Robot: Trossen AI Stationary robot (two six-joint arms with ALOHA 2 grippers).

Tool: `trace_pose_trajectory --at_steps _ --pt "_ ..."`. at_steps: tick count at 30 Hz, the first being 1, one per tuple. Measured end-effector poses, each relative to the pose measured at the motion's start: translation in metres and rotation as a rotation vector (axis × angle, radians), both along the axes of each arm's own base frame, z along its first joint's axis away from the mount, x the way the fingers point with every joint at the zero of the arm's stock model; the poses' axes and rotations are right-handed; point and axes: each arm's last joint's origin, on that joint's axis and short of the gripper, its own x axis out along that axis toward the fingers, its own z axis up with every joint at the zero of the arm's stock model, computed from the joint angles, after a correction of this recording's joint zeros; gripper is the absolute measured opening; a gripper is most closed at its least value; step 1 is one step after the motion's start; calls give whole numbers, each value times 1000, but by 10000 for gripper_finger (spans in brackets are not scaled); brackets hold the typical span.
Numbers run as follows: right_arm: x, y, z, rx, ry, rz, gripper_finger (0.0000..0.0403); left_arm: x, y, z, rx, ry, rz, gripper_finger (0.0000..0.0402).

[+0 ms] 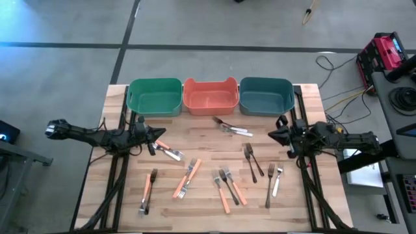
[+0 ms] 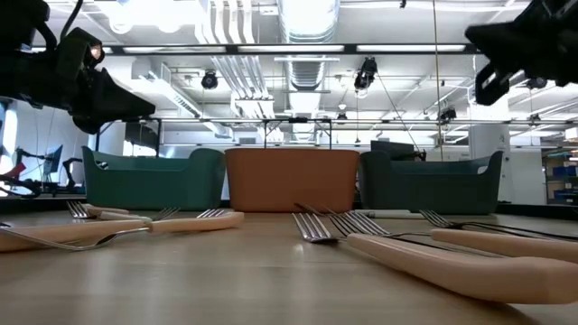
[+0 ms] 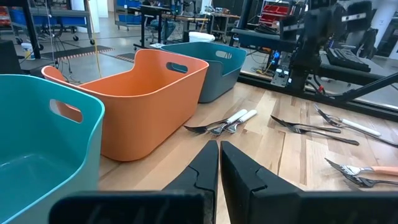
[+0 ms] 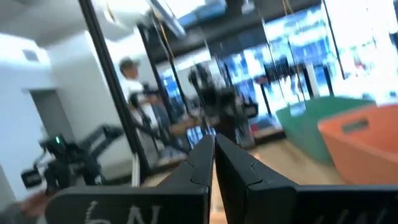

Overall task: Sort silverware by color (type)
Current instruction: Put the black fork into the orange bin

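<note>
From above, three bins stand in a row at the table's (image 1: 305, 97) far edge — a green bin (image 1: 155, 96), an orange bin (image 1: 210, 95) and a dark teal bin (image 1: 266, 95) — and nothing shows inside any of them. The forks lie scattered on the wood in front: two white-handled forks (image 1: 234, 129) just before the orange bin, dark-handled forks (image 1: 252, 159) right of centre, orange-handled forks (image 1: 187, 177) across the middle and left. The left gripper (image 1: 158, 136) hangs over the table's left side, with one orange-handled fork (image 1: 168, 151) just beside its tip. The right gripper (image 1: 273, 134) sits at the right side, the dark-handled forks near it toward the front.

At table height, both grippers hang well above the wood (forks lying flat below, none lifted).

The left wrist view shows the left fingers (image 3: 202, 171) drawn nearly together, only a thin slit between them, holding nothing; the white-handled pair lies ahead.

The right wrist view shows the right fingers (image 4: 199, 165) likewise pressed narrow and empty — a person (image 4: 130, 78) stands in the room beyond.
</note>
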Motion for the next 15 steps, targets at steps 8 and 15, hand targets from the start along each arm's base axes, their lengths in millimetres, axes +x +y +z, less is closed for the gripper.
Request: trace_pose_trajectory --at_steps 8,15 --pt "8 -4 5 32 -30 -134 9 0 0 21 -172 -287 5 0" --pt "31 -8 16 12 125 -244 9 -9 2 52 -21 -536 31 0"
